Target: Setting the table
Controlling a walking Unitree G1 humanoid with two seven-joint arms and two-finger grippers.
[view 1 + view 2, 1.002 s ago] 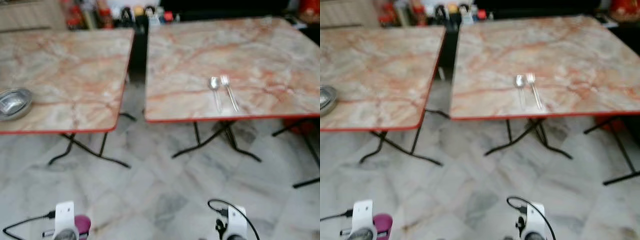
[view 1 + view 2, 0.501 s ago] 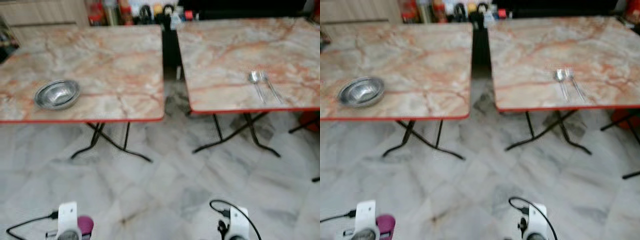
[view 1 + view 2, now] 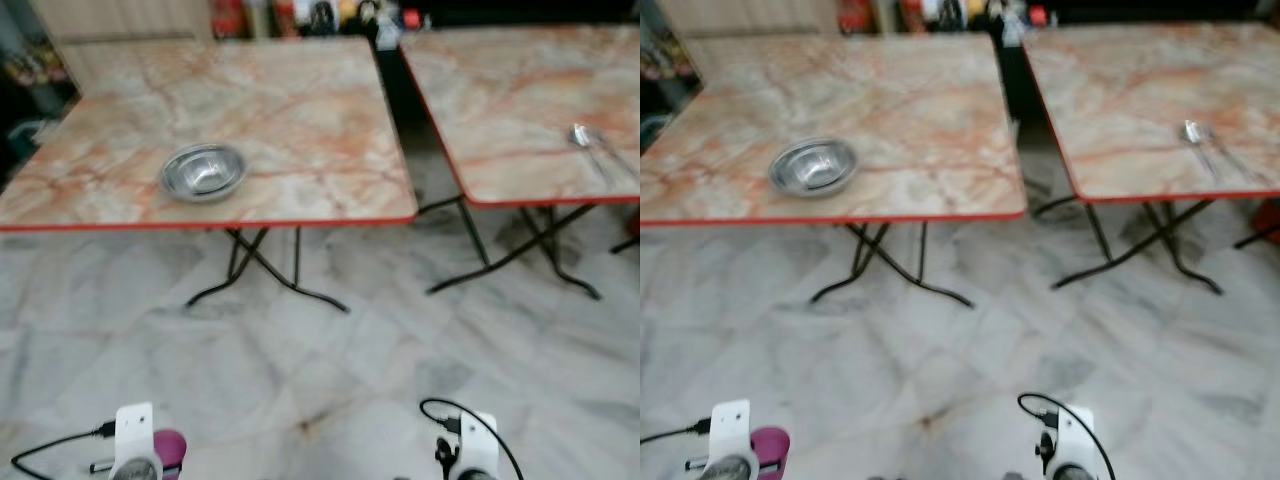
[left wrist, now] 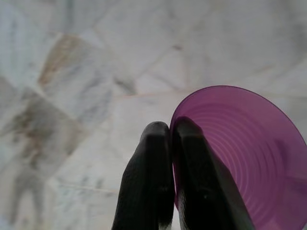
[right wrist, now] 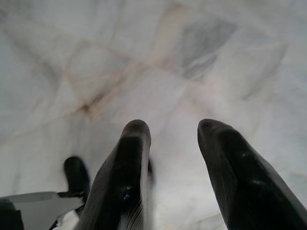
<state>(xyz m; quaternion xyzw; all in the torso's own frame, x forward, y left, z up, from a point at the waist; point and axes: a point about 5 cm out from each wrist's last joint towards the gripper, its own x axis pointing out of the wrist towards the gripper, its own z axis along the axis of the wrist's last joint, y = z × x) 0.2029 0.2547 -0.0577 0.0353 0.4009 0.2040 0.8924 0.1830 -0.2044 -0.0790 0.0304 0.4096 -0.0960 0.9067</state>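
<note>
The left tool (image 4: pixel 170 182) pinches the rim of a purple plastic cup (image 4: pixel 240 158), held low over the marble floor. The steel bowl (image 3: pixel 203 171) sits on the left worktop (image 3: pixel 300 120) at about 12 o'clock from that tool, well apart. The right tool (image 5: pixel 175 177) hangs spread and empty, farther from the bowl. A spoon and fork (image 3: pixel 1202 145) lie on the right worktop (image 3: pixel 1120 90) at 2 o'clock.

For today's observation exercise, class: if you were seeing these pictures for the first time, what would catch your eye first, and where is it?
Two marble-patterned folding tables with red edges stand side by side: the left table carries a steel bowl near its front edge, and the right table a spoon and fork. Low down, the left gripper pinches the rim of a purple cup above the pale marble floor.
</note>
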